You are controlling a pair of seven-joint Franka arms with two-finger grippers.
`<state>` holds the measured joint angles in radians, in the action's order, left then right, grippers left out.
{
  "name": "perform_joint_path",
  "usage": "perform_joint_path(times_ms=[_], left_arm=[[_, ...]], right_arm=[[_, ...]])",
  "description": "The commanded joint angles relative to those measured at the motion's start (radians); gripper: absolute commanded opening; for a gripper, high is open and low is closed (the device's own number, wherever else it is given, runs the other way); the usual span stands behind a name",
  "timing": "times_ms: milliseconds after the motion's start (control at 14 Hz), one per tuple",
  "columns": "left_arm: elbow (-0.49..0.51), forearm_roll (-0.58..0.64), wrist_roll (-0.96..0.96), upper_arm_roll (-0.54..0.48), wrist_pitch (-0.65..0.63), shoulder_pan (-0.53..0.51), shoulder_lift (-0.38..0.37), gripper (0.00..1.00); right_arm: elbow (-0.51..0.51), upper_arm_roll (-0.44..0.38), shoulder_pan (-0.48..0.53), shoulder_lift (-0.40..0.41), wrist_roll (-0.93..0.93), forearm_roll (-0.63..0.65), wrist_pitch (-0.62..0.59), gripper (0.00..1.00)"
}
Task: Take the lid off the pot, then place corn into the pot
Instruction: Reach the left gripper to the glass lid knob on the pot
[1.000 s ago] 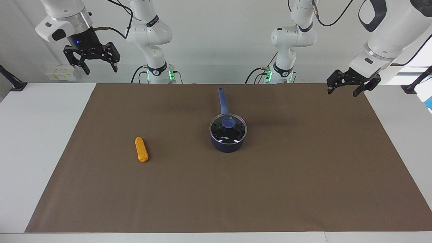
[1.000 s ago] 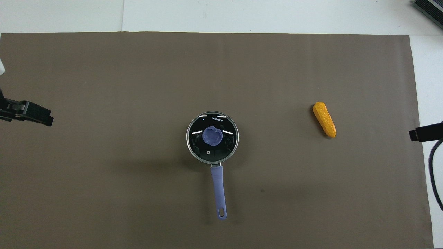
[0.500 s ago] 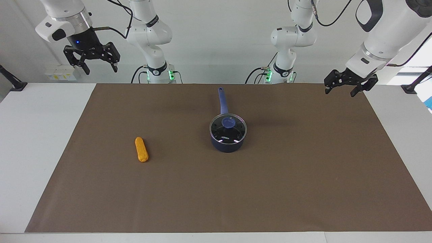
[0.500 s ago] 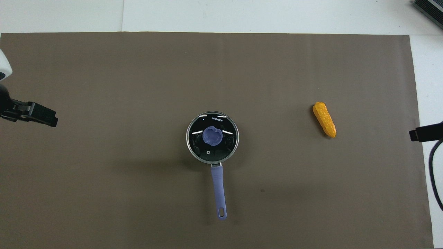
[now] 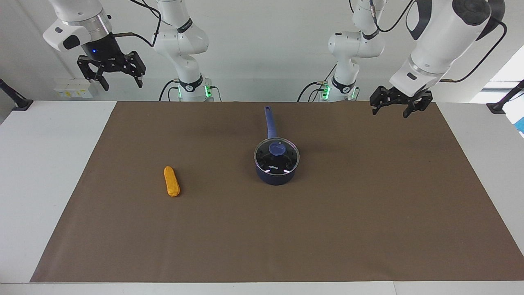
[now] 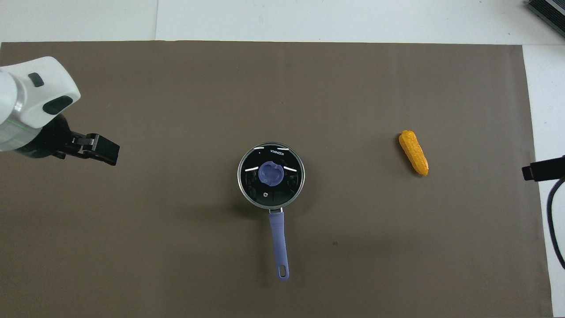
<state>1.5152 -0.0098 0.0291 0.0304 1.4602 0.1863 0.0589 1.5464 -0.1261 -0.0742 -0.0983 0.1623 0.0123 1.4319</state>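
Note:
The navy pot [image 5: 275, 177] stands mid-mat with its long handle [image 5: 269, 122] pointing toward the robots. The glass lid [image 5: 276, 158] with its blue knob sits on the pot. Both also show in the overhead view, the lid [image 6: 271, 175] above the pot's handle [image 6: 279, 240]. The corn [image 5: 171, 181] lies on the mat toward the right arm's end, also in the overhead view [image 6: 413, 152]. My left gripper [image 5: 391, 112] is open and empty, raised over the mat at the left arm's end [image 6: 107, 154]. My right gripper [image 5: 122, 84] is open and empty, waiting high at the right arm's end [image 6: 535, 170].
A brown mat [image 5: 368, 213] covers most of the white table [image 5: 45, 172]. A dark object [image 6: 547, 11] sits at the table's corner, farthest from the robots at the right arm's end.
My left gripper has moved inward over the mat toward the pot's side. The right gripper, pot, lid and corn have not moved.

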Motion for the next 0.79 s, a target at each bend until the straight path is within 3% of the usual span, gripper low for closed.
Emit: perform_joint_path(times_ms=[0, 500, 714], left_arm=[[0.034, -0.024, 0.092, -0.012, 0.057, 0.056, -0.005, 1.00], [0.033, -0.042, 0.406, -0.014, 0.218, 0.252, 0.102, 1.00], [0.023, -0.027, 0.535, -0.014, 0.276, 0.350, 0.194, 1.00]], right_arm=[[0.026, 0.006, 0.013, -0.023, 0.022, -0.005, 0.015, 1.00], [0.026, 0.003, 0.020, -0.040, 0.028, -0.003, 0.002, 1.00], [0.111, 0.003, 0.019, -0.040, 0.028, 0.003, 0.076, 1.00]])
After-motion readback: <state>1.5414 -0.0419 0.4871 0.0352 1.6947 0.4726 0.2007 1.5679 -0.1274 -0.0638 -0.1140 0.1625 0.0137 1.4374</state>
